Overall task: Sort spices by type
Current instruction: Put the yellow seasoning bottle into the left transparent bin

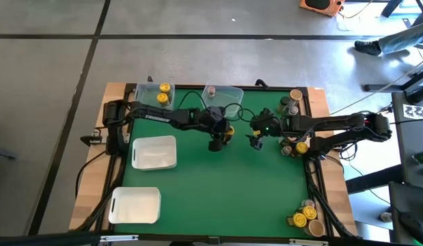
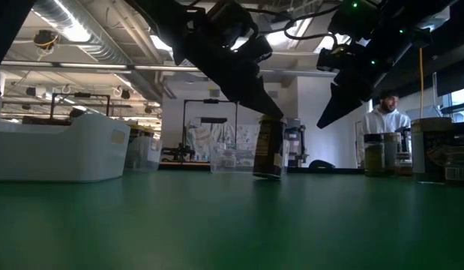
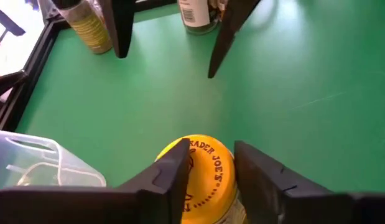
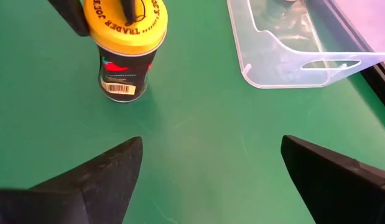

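A yellow-lidded spice jar (image 4: pixel 125 53) with a dark label was seen upright near the desk's middle. Its lid was pinched by the left gripper (image 3: pixel 209 171). The right gripper (image 4: pixel 208 165) was held spread wide nearby.

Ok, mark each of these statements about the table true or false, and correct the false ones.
1. The left gripper sits around a yellow-lidded jar. True.
2. That jar lies on its side. False: it stands upright on the green mat.
3. The right gripper holds a jar. False: its fingers are spread wide with only mat between them.
4. Two white trays sit on the left arm's side of the table. True.
5. Both clear tubs are empty. False: one holds yellow-lidded jars.
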Robot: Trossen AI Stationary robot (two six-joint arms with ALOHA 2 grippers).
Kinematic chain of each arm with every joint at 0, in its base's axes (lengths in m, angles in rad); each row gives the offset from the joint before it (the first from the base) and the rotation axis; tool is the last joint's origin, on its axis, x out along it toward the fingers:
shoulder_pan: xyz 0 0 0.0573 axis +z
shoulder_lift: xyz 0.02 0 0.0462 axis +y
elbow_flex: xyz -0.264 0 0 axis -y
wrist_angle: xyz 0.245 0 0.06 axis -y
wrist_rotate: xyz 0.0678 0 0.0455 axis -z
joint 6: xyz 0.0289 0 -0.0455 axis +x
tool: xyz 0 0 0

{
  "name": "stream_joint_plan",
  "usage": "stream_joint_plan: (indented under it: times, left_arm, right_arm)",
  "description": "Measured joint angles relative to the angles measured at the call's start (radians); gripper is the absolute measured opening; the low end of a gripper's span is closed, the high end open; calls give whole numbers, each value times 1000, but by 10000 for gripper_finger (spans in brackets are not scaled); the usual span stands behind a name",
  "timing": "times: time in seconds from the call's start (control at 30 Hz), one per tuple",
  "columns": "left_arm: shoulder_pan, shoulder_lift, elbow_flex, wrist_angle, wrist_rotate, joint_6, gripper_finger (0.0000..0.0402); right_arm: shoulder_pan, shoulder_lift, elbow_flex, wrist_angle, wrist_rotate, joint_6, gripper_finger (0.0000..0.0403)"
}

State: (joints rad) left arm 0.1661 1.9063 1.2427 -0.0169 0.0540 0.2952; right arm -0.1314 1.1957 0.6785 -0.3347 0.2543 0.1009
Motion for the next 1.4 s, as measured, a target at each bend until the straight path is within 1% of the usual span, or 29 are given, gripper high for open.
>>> stream_joint_plan:
  times: [0.13, 0.2, 0.27, 0.37, 0.63, 0.73, 0.8, 0.93, 1.07, 1.13, 1.27, 1.4]
  left_arm:
    - [0, 1, -1, 8, 0, -16, 94]
    - [0, 1, -1, 9, 1, -14, 95]
    - [0, 1, -2, 10, 1, -9, 104]
    - [0, -2, -2, 10, 0, -5, 131]
    - [0, -20, -5, -9, -6, 6, 221]
    - [0, -41, -7, -41, -6, 14, 252]
    - [0, -49, -7, -57, -6, 14, 271]
    - [2, -65, -8, -71, -6, 11, 297]
    - [17, -65, -8, -75, 1, 25, 309]
    - [38, -66, -12, -73, 50, 27, 311]
    - [90, -65, -14, -81, 220, -11, 311]
    - [102, -33, -13, -57, 243, -2, 309]
  right_arm:
    - [0, 0, 0, 0, 0, 0, 381]
    - [0, 0, 0, 0, 0, 0, 381]
    - [0, 0, 0, 0, 0, 0, 381]
    - [0, 0, 0, 2, 0, -1, 381]
    - [0, 1, 0, 3, -5, -1, 381]
    - [0, 1, 0, 5, -51, -2, 381]
    - [0, 1, 0, 9, -56, -3, 381]
    - [0, 1, 0, 23, -56, -2, 381]
    - [0, 1, 0, 35, -56, -2, 381]
    - [0, 1, 0, 40, -56, -2, 381]
    - [0, 1, 0, 44, -56, 8, 381]
    - [0, 1, 0, 45, -56, 7, 381]
